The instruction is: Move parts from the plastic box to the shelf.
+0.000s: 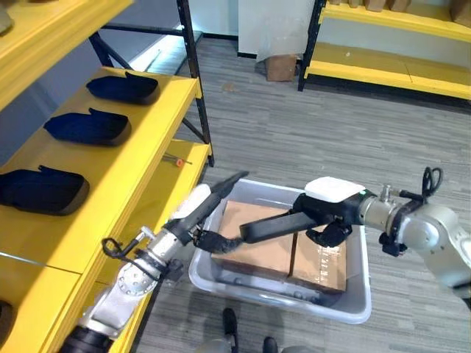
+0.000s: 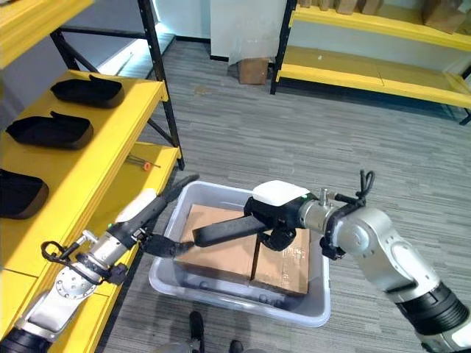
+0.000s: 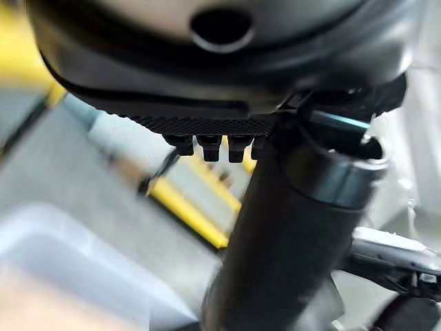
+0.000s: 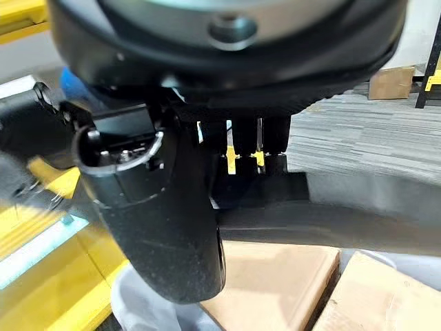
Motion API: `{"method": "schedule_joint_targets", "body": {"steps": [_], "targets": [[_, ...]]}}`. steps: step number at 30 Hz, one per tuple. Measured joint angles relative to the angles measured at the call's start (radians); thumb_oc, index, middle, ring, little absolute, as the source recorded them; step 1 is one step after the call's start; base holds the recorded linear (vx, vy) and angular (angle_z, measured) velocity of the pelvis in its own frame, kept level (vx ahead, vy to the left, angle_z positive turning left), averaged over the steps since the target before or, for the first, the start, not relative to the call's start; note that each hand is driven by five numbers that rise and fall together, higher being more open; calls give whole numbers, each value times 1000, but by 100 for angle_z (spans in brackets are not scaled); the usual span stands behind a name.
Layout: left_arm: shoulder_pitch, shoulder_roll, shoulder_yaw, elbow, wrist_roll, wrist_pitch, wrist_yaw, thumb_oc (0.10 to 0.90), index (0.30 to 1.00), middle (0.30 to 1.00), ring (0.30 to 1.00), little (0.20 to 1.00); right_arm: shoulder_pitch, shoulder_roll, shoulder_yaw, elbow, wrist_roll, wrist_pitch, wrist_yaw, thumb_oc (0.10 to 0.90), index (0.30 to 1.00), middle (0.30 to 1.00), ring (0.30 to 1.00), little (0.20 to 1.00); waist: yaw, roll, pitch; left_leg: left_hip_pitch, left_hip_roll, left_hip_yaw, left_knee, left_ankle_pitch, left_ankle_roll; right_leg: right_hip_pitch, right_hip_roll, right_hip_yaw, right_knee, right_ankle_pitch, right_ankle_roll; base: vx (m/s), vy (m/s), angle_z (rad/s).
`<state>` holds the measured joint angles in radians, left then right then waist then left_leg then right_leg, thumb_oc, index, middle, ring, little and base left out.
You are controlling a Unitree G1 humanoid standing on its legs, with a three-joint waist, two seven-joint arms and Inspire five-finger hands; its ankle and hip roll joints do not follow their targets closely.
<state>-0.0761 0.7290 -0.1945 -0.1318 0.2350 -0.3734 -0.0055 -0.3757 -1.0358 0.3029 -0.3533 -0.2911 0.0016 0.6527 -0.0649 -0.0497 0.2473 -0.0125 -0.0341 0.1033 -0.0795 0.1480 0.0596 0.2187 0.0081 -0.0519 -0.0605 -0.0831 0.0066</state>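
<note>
Right now both hands are working over the grey plastic box (image 1: 353, 305) sitting on the floor beside the yellow shelf (image 1: 136, 158). A long black part (image 1: 268, 224) is hanging above the cardboard (image 1: 257, 246) that lines the box, between the two hands. The right hand (image 1: 327, 217) is curling its fingers and thumb around one end of it, over the middle of the box. The left hand (image 1: 202, 213) is reaching in over the box's near-shelf rim with its fingers open beside the other end. Three more dark parts (image 1: 88, 126) are lying in a row on the shelf's middle board, well apart from the box. Across the room, a cardboard carton (image 1: 281, 68) is standing on the floor by another yellow rack (image 1: 383, 70).
</note>
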Motion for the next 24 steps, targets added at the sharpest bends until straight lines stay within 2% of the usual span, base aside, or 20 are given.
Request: {"method": "schedule_joint_targets", "body": {"steps": [3, 6, 9, 16, 24], "targets": [[-76, 44, -9, 0, 56, -21, 56, 900, 1000, 1000, 1000, 1000, -60, 0, 114, 9, 2, 31, -3, 400, 300, 300, 300, 300, 9, -21, -20, 1, 2, 1, 0, -3, -6, 0, 1, 6, -1, 1, -1, 18, -28, -5], [-108, 47, -8, -24, 59, -54, 80, 900, 1000, 1000, 1000, 1000, -62, 18, 139, 7, 12, 34, -4, 400, 300, 300, 300, 300, 10, -40, -32, 1, 0, 3, 0, -3, -6, 0, -1, 7, -3, 1, -1, 0, 0, 0], [-106, 47, -24, -27, 66, -68, 79, 900, 1000, 1000, 1000, 1000, -67, 32, 139, 7, 17, 70, -10, 400, 300, 300, 300, 300, 9, -40, -32, 3, 0, 5, 0, -3, -6, 0, -2, 9, -2, 1, -1, 7, 12, 0], [-101, 36, -91, -27, 87, -65, 49, 900, 1000, 1000, 1000, 1000, -92, 67, 141, 5, 14, 92, -12, 400, 300, 300, 300, 300, 9, -38, -33, 11, 2, 17, 0, -5, -5, 3, -3, 17, -2, 2, 0, 9, 36, -5], [-52, 24, -89, -24, 86, -32, 38, 900, 1000, 1000, 1000, 1000, -95, 69, 142, 4, -119, 127, -14, 400, 300, 300, 300, 300, 16, -25, -36, 11, 0, 17, 0, -5, -5, 8, -4, 15, -6, 3, 0, 7, 45, 0]]}}
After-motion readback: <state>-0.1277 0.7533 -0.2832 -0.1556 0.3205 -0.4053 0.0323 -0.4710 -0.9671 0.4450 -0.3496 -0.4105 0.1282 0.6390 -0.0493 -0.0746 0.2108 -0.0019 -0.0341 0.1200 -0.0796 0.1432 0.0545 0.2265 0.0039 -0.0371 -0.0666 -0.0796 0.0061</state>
